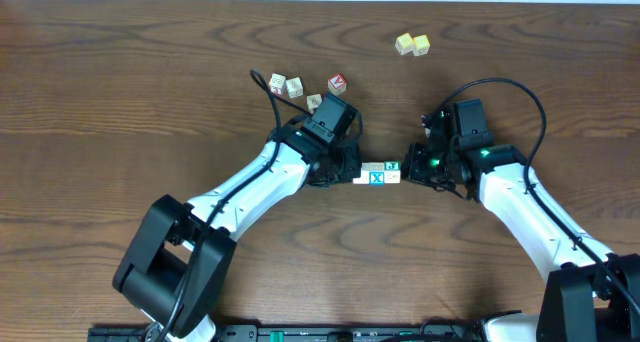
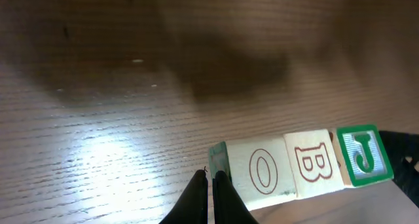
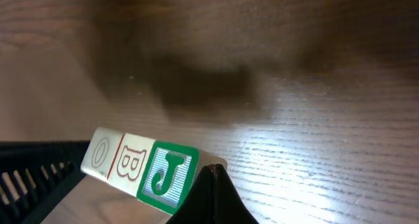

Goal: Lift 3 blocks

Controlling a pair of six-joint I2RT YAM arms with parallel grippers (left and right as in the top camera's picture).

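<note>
A dark wooden table (image 1: pixel 100 82) is spanned by the left arm (image 1: pixel 250 182) and the right arm (image 1: pixel 520 197). The left pincer (image 2: pixel 211 179) and the right pincer (image 3: pixel 213 175) are each seen with fingers together. The three blocks (image 1: pixel 380 172) are squeezed in a row between the tips, raised above the table's middle. A few loose cubes (image 1: pixel 294 86) are scattered behind the left arm, and two yellow cubes (image 1: pixel 412 45) farther back.

Two plain yellow cubes (image 1: pixel 412 45) sit touching, side by side, near the far edge of a dark wood-grain table (image 1: pixel 110 92). Well apart to their left, a red-faced cube (image 1: pixel 338 83) lies beside a loose cluster of pale cubes (image 1: pixel 294 86).
</note>
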